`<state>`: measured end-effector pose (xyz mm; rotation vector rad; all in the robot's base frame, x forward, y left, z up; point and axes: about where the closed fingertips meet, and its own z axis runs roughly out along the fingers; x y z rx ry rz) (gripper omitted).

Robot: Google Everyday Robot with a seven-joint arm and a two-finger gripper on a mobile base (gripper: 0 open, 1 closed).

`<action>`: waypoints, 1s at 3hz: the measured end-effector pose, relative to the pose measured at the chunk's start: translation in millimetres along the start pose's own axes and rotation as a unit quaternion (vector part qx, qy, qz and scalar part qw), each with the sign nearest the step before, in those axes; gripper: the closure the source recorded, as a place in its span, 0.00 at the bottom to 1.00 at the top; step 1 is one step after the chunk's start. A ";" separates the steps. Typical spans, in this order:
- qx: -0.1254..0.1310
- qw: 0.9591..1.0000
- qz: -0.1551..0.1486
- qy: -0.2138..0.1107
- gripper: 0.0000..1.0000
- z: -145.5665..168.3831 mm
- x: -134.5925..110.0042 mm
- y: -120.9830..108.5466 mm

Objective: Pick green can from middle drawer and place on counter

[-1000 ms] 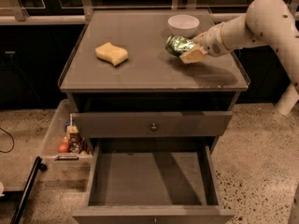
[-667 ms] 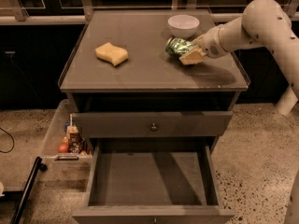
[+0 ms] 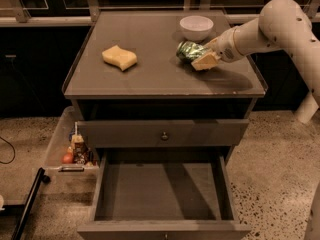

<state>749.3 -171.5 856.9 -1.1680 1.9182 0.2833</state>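
At counter (image 3: pixel 150 79), green can (image 3: pixel 188 50), part-hidden by pincer (image 3: pixel 201 58); contact unclear.

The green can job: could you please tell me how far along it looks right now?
Done: the middle drawer stands open with a bare floor, and the green can is at the counter, near the white bowl. In hand: the gripper is opening around the green can, low at the counter's right side; whether it touches down is unclear. Left: finish releasing it and pull away.

tool (image 3: pixel 200 58) releasing green can (image 3: pixel 188 50) beside white bowl (image 3: pixel 196 27), counter (image 3: pixel 160 71) bare leftward
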 end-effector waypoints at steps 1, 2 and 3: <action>0.000 1.000 0.000 0.000 0.18 0.0 0.0 0.0; 0.000 1.000 0.000 0.000 0.00 0.1 0.0 0.0; 0.000 1.000 0.000 0.000 0.00 0.1 0.0 0.0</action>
